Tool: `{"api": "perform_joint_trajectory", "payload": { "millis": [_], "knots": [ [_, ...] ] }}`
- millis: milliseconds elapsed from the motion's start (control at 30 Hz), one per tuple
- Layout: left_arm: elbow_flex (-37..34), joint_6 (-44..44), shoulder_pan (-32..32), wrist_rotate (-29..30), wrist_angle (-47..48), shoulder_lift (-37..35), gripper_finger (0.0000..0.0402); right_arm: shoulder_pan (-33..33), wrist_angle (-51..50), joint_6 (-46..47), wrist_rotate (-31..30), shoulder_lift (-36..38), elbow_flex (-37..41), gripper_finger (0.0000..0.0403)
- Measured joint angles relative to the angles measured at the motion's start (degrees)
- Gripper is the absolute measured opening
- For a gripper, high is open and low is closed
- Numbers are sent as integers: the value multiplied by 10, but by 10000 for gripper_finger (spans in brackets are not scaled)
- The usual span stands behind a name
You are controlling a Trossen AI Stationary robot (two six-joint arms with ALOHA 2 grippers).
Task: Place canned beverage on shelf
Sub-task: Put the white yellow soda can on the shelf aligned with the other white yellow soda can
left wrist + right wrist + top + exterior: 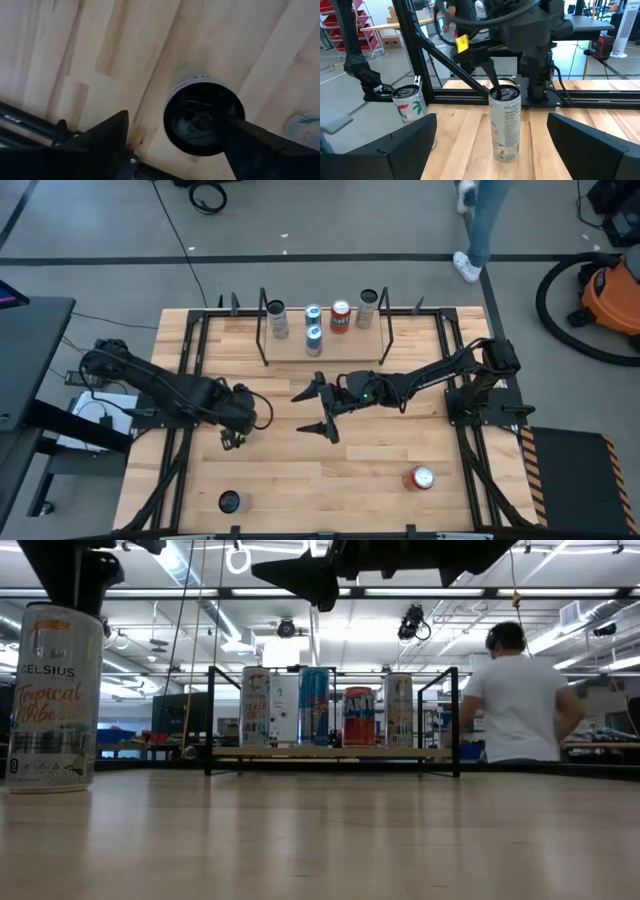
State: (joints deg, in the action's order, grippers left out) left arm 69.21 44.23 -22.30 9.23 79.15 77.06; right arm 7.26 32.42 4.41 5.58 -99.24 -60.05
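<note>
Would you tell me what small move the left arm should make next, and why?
Probably ease the left gripper down toward the standing can: its open fingers frame the can's top in the wrist view, and the can isn't on the shelf yet.

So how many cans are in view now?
8. Five on the shelf: white can, blue can, a second blue can before it, red can, tan can. On the table: upright can under the left gripper, Celsius can front left, fallen red can front right. More may hide.
</note>
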Motion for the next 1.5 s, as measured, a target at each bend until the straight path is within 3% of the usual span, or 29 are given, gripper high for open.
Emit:
{"api": "perform_joint_trajectory", "payload": {
  "millis": [333,467,700,1233,1500],
  "knots": [
    [-13,-25,19,-11,-34,-53,300,1,-1,-15,0,0,0,389],
    [-13,-57,23,-43,-38,-64,300,1,-1,-16,0,0,0,389],
    [-12,-90,23,-46,-60,-43,300,1,-2,-16,0,0,0,389],
    [-13,-75,23,-65,-71,-12,300,1,-4,-16,0,0,0,389],
    [-108,-56,23,-96,-101,-12,300,1,-4,-16,0,0,0,389]
  ]
}}
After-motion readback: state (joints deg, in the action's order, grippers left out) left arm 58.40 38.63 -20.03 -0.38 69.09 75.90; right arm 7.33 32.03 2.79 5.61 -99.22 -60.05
